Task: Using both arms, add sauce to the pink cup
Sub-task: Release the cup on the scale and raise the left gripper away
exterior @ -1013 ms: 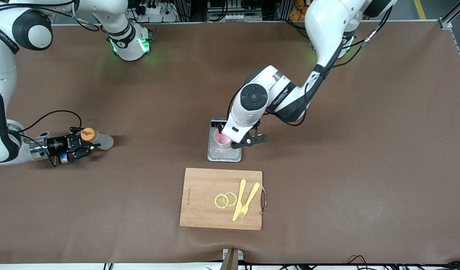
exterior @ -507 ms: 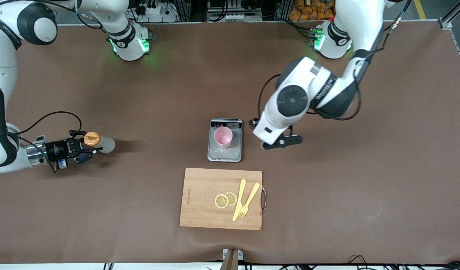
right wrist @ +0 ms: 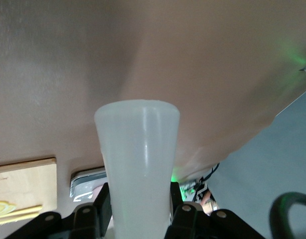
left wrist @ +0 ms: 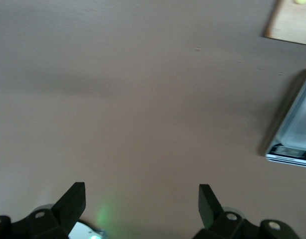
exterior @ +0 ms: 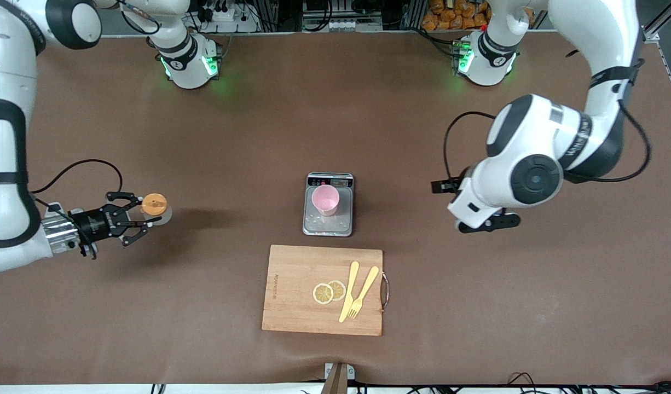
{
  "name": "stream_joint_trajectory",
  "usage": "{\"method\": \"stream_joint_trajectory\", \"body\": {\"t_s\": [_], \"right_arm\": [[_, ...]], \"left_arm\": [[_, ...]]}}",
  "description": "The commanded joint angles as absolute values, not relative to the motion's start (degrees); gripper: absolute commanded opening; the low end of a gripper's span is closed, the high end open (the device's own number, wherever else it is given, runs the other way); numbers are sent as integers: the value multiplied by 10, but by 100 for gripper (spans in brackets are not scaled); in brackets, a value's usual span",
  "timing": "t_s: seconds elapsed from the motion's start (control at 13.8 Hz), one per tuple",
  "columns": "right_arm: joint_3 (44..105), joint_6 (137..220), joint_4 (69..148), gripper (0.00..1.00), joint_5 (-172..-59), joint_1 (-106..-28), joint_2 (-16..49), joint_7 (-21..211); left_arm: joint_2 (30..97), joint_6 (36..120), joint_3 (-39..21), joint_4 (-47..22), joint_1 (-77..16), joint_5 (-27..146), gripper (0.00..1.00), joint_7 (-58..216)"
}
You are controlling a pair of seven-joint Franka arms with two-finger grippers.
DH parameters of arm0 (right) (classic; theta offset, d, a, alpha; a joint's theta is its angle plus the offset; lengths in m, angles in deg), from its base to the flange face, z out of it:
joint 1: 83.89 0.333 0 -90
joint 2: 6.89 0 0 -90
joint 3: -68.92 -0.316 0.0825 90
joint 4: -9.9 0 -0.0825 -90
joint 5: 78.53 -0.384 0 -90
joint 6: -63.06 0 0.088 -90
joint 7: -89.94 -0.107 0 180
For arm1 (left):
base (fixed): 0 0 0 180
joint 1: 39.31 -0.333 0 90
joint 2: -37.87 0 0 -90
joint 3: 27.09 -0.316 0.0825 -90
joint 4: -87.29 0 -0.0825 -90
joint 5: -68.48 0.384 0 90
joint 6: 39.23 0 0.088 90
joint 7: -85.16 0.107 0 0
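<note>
The sauce bottle [exterior: 155, 207] is whitish with an orange cap. My right gripper [exterior: 140, 217] is shut on it and holds it upright over the table at the right arm's end. In the right wrist view the bottle's body [right wrist: 138, 159] sits between the two black fingers [right wrist: 102, 204]. The pink cup [exterior: 325, 198] stands on the grey scale [exterior: 329, 223] at mid-table. My left gripper [exterior: 489, 222] is open and empty over bare table toward the left arm's end, away from the cup. In the left wrist view its gripper [left wrist: 141, 199] shows wide apart fingers.
A wooden cutting board [exterior: 291, 290] lies nearer to the front camera than the scale, with two lemon slices [exterior: 329, 291], a yellow knife and a fork [exterior: 363, 293]. The scale [left wrist: 295, 129] and the board's corner [left wrist: 292, 20] show in the left wrist view.
My left arm has swung away from the cup toward its own end of the table. My right gripper has tipped the sauce bottle more upright and raised it.
</note>
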State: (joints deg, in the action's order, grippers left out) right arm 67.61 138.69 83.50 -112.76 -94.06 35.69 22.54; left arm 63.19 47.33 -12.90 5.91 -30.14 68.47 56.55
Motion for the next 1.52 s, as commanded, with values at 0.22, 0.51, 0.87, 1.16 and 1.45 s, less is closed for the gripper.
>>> {"method": "stream_joint_trajectory", "body": {"t_s": [0.22, 0.51, 0.87, 1.16, 1.45], "right_arm": [[680, 1379, 785, 49, -1111, -865, 338, 58], [685, 1401, 758, 46, -1110, -796, 339, -49], [684, 1433, 751, 45, -1075, -736, 339, -129], [684, 1442, 747, 43, -1024, -685, 339, -187], [684, 1444, 743, 43, -949, -625, 339, -255]], "left_arm": [[574, 450, -128, 37, -319, 733, 100, 609], [498, 448, -171, 6, -334, 731, 100, 723], [396, 439, -239, -24, -332, 700, 100, 833], [361, 420, -239, -22, -332, 700, 100, 866], [361, 416, -239, -18, -342, 690, 100, 876]]}}
